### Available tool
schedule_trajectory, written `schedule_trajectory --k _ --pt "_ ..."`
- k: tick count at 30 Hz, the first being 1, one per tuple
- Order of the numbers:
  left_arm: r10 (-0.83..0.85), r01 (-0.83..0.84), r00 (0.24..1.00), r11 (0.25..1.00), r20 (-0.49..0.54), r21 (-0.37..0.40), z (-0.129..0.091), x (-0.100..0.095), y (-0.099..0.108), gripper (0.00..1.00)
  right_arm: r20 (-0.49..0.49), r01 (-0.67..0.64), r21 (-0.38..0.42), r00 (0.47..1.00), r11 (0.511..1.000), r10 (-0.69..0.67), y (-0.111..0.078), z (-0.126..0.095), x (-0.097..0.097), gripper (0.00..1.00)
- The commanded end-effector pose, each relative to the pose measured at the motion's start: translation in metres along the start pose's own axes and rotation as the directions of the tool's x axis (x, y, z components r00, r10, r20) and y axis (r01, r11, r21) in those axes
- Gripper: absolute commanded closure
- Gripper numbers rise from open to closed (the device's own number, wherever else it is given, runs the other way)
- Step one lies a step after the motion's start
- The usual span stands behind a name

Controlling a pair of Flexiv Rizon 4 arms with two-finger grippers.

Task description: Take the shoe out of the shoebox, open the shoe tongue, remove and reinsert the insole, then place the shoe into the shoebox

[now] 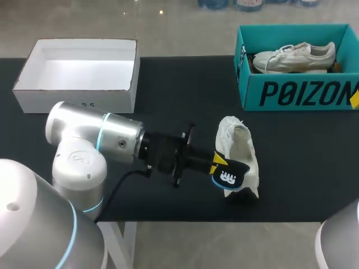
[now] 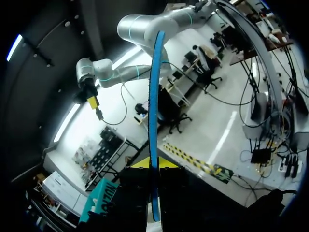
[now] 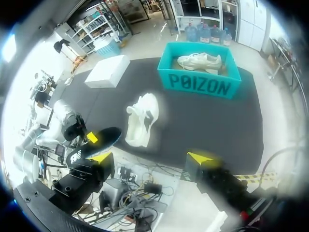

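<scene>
A white shoe (image 1: 238, 152) lies on the black table, toe toward the back. At its heel end my left gripper (image 1: 216, 162) is shut on a dark insole (image 1: 229, 177) with a white print, held just above the shoe's opening. In the left wrist view the insole (image 2: 154, 116) stands edge-on as a blue strip rising from between the fingers of the left gripper (image 2: 153, 176). My right gripper (image 3: 150, 159) hangs open off the table's front edge, high above, with the shoe (image 3: 141, 121) and the insole (image 3: 100, 141) far ahead of it.
A teal shoebox (image 1: 297, 94) at the back right holds a second white shoe (image 1: 291, 58). A white open box (image 1: 78, 92) stands at the back left. Black tabletop (image 1: 303, 151) lies between the shoe and the teal box.
</scene>
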State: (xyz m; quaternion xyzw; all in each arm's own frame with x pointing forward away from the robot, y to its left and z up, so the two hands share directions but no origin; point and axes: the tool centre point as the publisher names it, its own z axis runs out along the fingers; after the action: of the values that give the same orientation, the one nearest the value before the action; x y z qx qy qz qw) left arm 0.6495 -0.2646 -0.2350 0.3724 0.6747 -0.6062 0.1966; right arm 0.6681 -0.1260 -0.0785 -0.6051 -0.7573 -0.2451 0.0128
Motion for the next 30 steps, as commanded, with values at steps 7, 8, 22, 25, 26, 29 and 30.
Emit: schedule_trajectory --k 7,8,22,25,26,29,30 --pt "0.010 -0.009 0.999 1.000 -0.039 0.027 0.053 -0.014 0.038 1.00 0.001 -0.002 0.007 1.000 1.000 0.002 0.003 0.001 0.000 0.00" --pt "0.008 -0.007 0.999 0.999 -0.041 0.031 0.055 -0.014 0.041 1.00 0.001 -0.002 0.007 1.000 1.000 0.002 0.003 0.001 0.000 0.00" --pt "0.022 -0.024 0.996 0.999 -0.089 -0.028 0.065 -0.002 0.072 1.00 0.001 -0.002 0.007 1.000 1.000 0.002 0.003 0.001 0.000 0.00" --pt "0.034 -0.039 0.995 0.998 -0.090 -0.054 0.061 -0.005 0.080 1.00 0.001 -0.002 0.007 1.000 1.000 0.002 0.003 0.001 0.000 0.00" --pt "0.032 -0.037 0.996 0.998 -0.087 -0.058 0.059 -0.006 0.082 1.00 0.001 -0.002 0.007 1.000 1.000 0.002 0.003 0.001 0.000 0.00" --pt "0.037 -0.044 0.995 0.996 -0.089 -0.075 0.054 -0.010 0.090 1.00 0.001 -0.002 0.007 1.000 1.000 0.002 0.003 0.001 0.000 0.00" --pt "0.035 -0.042 0.996 0.996 -0.087 -0.080 0.053 -0.011 0.093 1.00 0.001 -0.002 0.007 1.000 1.000 0.002 0.003 0.001 0.000 0.00"
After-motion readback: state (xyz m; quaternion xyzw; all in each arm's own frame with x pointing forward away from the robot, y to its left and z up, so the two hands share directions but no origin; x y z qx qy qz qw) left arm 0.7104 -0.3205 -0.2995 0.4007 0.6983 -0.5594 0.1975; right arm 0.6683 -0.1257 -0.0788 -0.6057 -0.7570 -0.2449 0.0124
